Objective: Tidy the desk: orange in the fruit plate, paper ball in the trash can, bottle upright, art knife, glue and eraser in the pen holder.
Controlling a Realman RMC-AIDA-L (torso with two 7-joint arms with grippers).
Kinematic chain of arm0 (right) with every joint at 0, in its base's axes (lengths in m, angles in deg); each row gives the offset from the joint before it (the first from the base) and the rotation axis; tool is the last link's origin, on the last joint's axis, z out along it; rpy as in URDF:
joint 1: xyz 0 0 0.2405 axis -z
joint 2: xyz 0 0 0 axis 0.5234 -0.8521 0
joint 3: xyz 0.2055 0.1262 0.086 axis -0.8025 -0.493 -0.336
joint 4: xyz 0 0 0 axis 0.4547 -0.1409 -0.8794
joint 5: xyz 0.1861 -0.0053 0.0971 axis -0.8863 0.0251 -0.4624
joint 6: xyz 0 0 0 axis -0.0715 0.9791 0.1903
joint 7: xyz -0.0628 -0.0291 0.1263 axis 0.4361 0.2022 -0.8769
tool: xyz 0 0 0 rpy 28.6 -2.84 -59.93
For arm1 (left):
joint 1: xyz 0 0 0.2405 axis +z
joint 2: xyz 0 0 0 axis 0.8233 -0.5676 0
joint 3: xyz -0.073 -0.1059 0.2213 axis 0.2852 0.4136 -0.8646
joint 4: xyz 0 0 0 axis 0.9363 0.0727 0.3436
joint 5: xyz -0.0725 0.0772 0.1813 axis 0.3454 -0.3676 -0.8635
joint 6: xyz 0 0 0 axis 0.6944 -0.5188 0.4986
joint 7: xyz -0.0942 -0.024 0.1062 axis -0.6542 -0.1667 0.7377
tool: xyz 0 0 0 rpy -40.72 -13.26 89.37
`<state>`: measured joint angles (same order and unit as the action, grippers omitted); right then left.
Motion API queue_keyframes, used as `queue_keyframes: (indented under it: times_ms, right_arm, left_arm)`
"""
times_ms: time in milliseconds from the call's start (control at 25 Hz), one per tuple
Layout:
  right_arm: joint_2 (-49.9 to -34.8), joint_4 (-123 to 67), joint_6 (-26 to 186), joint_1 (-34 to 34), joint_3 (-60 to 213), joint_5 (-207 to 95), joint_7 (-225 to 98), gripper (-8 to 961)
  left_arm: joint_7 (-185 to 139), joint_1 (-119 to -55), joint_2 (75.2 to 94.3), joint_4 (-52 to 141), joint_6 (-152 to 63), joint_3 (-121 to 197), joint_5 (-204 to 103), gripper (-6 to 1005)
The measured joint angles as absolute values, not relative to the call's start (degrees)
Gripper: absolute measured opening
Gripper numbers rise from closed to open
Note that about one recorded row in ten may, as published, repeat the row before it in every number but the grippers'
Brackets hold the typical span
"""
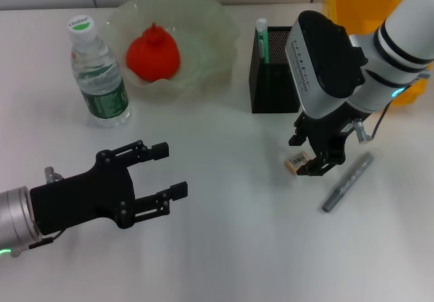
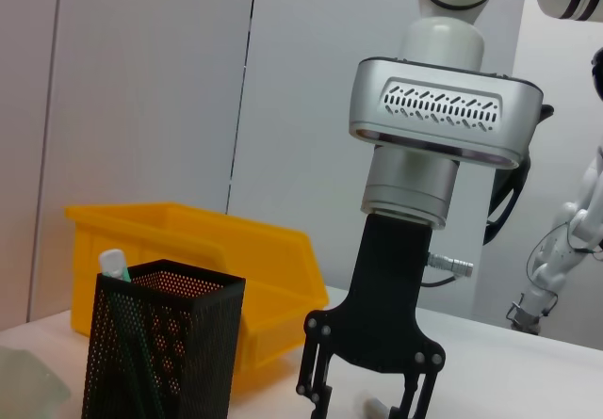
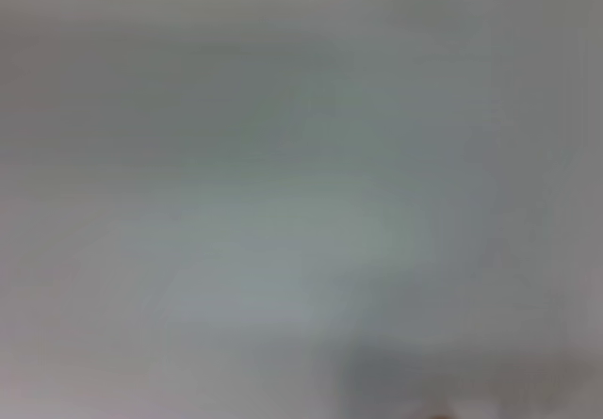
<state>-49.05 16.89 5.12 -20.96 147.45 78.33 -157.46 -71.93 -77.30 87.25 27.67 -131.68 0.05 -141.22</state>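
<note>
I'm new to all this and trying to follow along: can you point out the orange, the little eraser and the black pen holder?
orange (image 1: 153, 56), head view, middle of the fruit's red-orange skin.
eraser (image 1: 297, 160), head view, its printed label face.
pen holder (image 1: 272, 88), head view, front mesh wall.

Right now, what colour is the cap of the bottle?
White, with a green printed mark on top. The head view shows the bottle best.

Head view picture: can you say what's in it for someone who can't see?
The right claw reaches down around an eraser on a white desk, beside a grey knife. The left claw waits open.
</note>
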Motion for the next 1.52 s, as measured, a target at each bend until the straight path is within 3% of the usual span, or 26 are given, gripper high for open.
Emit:
queue_keyframes:
  times_ms: [520,1200,1520]
  right_arm:
    - [-49.17,14.7,8.27,-21.07,149.8,78.0,-156.37,527]
    - [-49.15,13.62,9.37,-21.28,149.48,77.44,-156.14,303]
    - [-48.84,20.3,2.96,-20.8,143.52,75.83,-159.33,252]
  left_arm:
    - [-71.93,-77.23,87.51,27.67,-131.68,0.26,-140.96,738]
    - [-72.02,-77.67,87.53,27.67,-131.81,0.26,-140.71,739]
    - [-72.17,-77.83,87.61,27.6,-131.83,0.34,-140.69,738]
